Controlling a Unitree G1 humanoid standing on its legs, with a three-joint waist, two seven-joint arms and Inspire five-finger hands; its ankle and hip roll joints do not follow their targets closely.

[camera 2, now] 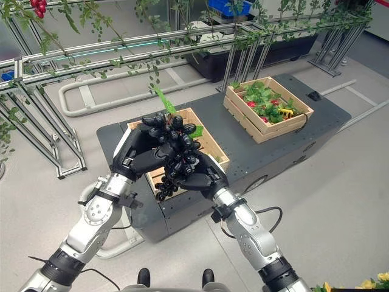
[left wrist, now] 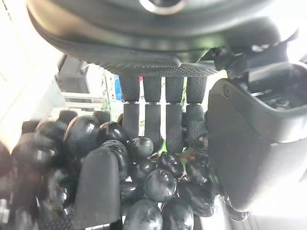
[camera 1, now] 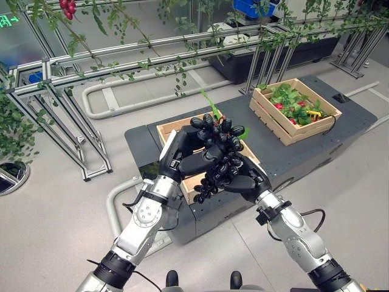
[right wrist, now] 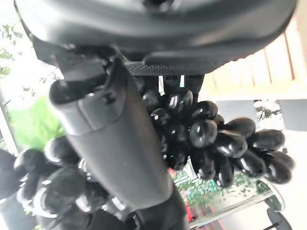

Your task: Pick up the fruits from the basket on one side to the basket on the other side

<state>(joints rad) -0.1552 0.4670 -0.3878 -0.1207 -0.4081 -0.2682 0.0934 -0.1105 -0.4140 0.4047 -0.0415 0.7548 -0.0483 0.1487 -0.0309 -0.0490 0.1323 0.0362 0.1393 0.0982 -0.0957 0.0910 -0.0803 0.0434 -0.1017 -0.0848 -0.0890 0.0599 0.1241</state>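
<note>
Eye views: left robot hand (camera 1: 182, 159) clasped black grape bunch, right robot hand (camera 1: 246, 181) still closing on it above near basket (camera 1: 172, 129); far basket (camera 1: 316, 125) well apart. Wrist views: fingers (left wrist: 153, 115) curled on grapes. Risk: loose berries dropping from hanging cluster (right wrist: 240, 143) in transit

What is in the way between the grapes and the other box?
Nothing visible. The left hand holds the grapes above the near box as the right hand closes on them; only bare dark tabletop separates it from the far box.
</note>
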